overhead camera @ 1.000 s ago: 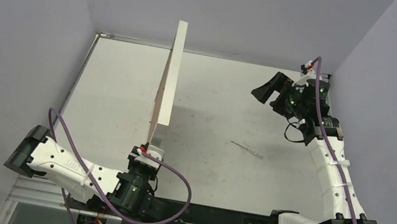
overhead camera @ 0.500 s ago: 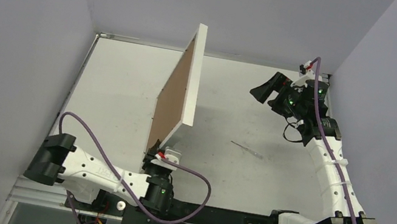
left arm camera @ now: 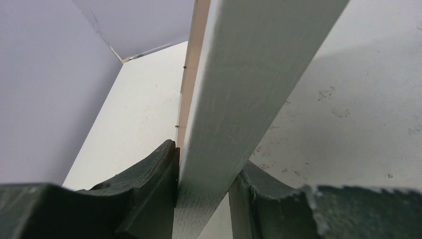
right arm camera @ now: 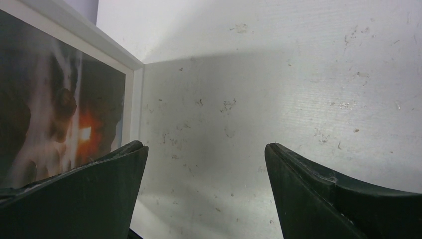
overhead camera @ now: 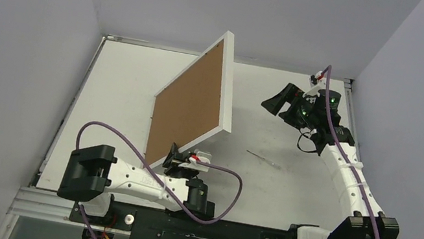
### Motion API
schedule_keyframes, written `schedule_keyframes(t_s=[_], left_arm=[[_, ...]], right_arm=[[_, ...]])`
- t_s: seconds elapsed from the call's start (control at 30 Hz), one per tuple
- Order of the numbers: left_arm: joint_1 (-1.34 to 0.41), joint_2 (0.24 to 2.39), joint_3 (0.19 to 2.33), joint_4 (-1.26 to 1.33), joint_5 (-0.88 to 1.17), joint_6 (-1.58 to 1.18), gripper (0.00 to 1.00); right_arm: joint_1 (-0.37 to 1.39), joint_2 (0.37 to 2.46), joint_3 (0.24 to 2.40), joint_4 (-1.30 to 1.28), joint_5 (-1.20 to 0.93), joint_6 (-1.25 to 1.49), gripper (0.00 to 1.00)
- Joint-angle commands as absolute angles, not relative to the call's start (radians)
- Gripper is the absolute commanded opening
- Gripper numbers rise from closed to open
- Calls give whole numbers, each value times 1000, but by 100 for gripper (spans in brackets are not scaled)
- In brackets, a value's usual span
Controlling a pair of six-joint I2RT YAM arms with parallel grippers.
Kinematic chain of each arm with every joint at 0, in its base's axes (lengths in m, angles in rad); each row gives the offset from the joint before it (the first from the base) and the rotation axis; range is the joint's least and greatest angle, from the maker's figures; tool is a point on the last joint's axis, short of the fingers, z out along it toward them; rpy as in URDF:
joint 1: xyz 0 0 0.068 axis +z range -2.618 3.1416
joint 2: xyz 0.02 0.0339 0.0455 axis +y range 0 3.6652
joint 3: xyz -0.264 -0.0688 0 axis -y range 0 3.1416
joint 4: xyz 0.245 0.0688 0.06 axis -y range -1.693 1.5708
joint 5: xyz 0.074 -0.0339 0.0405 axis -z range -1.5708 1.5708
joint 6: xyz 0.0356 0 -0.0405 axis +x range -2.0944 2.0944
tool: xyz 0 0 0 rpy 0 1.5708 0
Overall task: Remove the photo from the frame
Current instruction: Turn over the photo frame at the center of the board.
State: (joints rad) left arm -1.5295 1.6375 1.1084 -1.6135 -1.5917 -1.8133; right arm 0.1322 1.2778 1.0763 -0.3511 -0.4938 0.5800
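Quick status from my end of the link. Nearest to me, the left arm's black fingers [left arm camera: 149,189] are clamped on the near bottom edge of the large rectangular picture frame with the narrow white border and brown fibreboard back [overhead camera: 189,105]. One finger is on the back side and one on the front, with the white rail pinched between them. The frame is held up on edge over the left-middle of the scuffed white surface [overhead camera: 137,80], leaning so the brown back faces up and left and the front faces right.

A bit further out, right of the frame, a thin pale sliver [overhead camera: 263,159] lies on the surface. I can't tell what it is.

At the far right, the right arm's black fingers [right arm camera: 323,199] are spread wide with nothing between them. They're well apart from the frame and aimed at its front. That wrist cam shows the dark cloudy photo with the orange-red glow [right arm camera: 59,119] sitting inside the white border.

So progress-wise, I'd call this early. The frame is picked up and presented, but the photo is still in it and the backing looks fully in place. Left to do, I reckon: get the back open, then pull the photo free.
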Motion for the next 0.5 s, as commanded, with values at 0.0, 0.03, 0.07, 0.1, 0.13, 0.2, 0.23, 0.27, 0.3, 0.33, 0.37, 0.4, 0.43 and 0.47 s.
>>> schedule_keyframes(t_s=[0.0, 0.03, 0.07, 0.1, 0.13, 0.2, 0.23, 0.27, 0.3, 0.33, 0.37, 0.4, 0.43, 0.47], left_arm=[[-1538, 1666, 1136, -1613, -1768, -2076, 0], [-1536, 1676, 1144, -1614, -1768, -2090, 0], [-1532, 1688, 1158, -1614, -1769, -2095, 0], [-1527, 1704, 1173, -1615, -1769, -2095, 0], [-1519, 1721, 1187, -1616, -1770, -2097, 0], [-1509, 1729, 1198, -1618, -1769, -2100, 0], [-1507, 1730, 1200, -1619, -1770, -2102, 0], [-1506, 1732, 1201, -1619, -1769, -2103, 0], [-1506, 1735, 1201, -1621, -1769, -2105, 0], [-1506, 1739, 1203, -1621, -1769, -2105, 0], [-1506, 1744, 1207, -1622, -1769, -2105, 0], [-1505, 1749, 1207, -1622, -1770, -2107, 0], [-1504, 1751, 1207, -1621, -1769, -2106, 0], [-1504, 1750, 1205, -1621, -1769, -2108, 0]], right_arm=[[134, 1287, 1061, -208, -592, 588, 91], [136, 1282, 1057, -179, -611, 600, 91], [138, 1276, 1056, -155, -620, 610, 91], [140, 1269, 1058, -137, -621, 620, 91], [142, 1263, 1065, -124, -624, 632, 92], [146, 1264, 1097, -113, -652, 645, 94], [150, 1269, 1120, -115, -664, 650, 96], [156, 1275, 1143, -116, -676, 657, 97], [164, 1286, 1178, -118, -687, 664, 99], [177, 1296, 1204, -126, -693, 671, 100], [196, 1308, 1234, -137, -693, 673, 100], [227, 1323, 1264, -156, -690, 671, 96], [251, 1333, 1293, -177, -677, 665, 94], [274, 1340, 1322, -204, -661, 661, 93]])
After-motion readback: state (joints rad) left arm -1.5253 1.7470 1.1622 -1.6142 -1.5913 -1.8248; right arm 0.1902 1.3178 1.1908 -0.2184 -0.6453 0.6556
